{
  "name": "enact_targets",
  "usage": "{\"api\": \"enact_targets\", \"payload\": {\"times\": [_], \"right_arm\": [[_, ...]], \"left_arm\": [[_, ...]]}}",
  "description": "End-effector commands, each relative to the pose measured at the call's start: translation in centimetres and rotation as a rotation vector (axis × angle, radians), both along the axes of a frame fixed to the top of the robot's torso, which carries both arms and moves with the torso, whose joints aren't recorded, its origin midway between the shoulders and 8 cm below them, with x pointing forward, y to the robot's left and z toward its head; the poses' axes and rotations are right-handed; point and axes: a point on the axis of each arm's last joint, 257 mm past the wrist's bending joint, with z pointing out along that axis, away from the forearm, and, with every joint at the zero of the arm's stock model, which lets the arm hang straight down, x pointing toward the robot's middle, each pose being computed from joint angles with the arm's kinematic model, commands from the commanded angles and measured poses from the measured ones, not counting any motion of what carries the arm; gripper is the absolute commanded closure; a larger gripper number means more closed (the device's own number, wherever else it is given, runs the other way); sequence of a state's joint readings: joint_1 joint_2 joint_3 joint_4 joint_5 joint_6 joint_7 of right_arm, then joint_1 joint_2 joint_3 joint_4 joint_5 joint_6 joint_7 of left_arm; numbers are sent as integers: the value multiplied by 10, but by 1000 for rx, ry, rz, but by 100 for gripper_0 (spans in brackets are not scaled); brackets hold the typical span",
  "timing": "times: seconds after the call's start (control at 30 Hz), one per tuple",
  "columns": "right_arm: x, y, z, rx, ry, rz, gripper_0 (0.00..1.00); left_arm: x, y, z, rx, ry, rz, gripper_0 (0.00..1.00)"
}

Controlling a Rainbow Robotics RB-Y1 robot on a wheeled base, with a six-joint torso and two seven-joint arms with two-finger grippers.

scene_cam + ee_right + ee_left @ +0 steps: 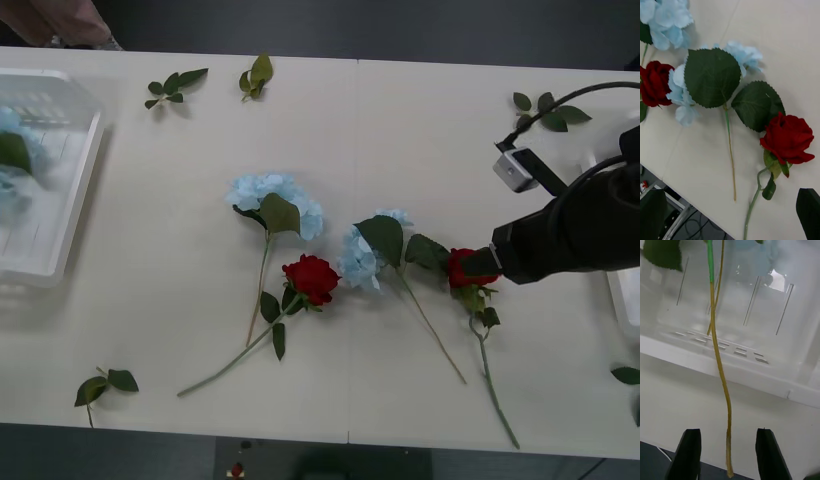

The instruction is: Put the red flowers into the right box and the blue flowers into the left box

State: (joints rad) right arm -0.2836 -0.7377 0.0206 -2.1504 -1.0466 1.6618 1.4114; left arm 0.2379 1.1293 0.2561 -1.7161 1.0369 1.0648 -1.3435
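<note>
Two red flowers lie on the table: one in the middle (311, 277), one further right (462, 266) (788, 139). My right gripper (484, 263) (730, 216) hovers open right by that right-hand rose, its black fingers on either side of the rose's stem. Two blue flowers (275, 200) (364, 252) lie between the roses and left of them. The left box (70, 205) at the far left holds blue flowers (12, 150). A stem (718, 363) hangs out over the box's rim, and my left gripper (728, 457) is open around its end. The right box (626, 300) peeks out behind my right arm.
Loose leaf sprigs lie at the back left (175, 85), back middle (255, 75), back right (548, 108), front left (105, 385) and far right (628, 375). The table's front edge (350, 438) runs just below the stems.
</note>
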Motion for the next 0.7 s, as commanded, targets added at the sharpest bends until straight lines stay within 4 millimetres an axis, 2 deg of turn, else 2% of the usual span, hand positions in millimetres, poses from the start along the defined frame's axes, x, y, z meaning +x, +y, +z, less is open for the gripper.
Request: {"api": "enact_targets", "payload": {"times": [0.03, 0.1, 0.27, 0.33, 0.6, 0.7], "right_arm": [[-3, -14, -2, -25, 5, -62, 0], [-7, -20, -10, -35, 23, -81, 0], [-20, -42, -31, -76, 66, -125, 0], [-25, -55, -40, -104, 80, -147, 0], [-26, -83, -66, -257, 74, -194, 0], [-24, -87, -77, -298, 62, -197, 0]], "left_arm": [[11, 10, 16, 33, -67, -12, 9], [16, 11, 23, 34, -94, -13, 0], [26, 4, 44, 33, -142, -32, 0], [30, -6, 61, 33, -165, -54, 0], [31, -68, 127, -64, -227, -163, 0], [37, -93, 135, -117, -247, -204, 0]]}}
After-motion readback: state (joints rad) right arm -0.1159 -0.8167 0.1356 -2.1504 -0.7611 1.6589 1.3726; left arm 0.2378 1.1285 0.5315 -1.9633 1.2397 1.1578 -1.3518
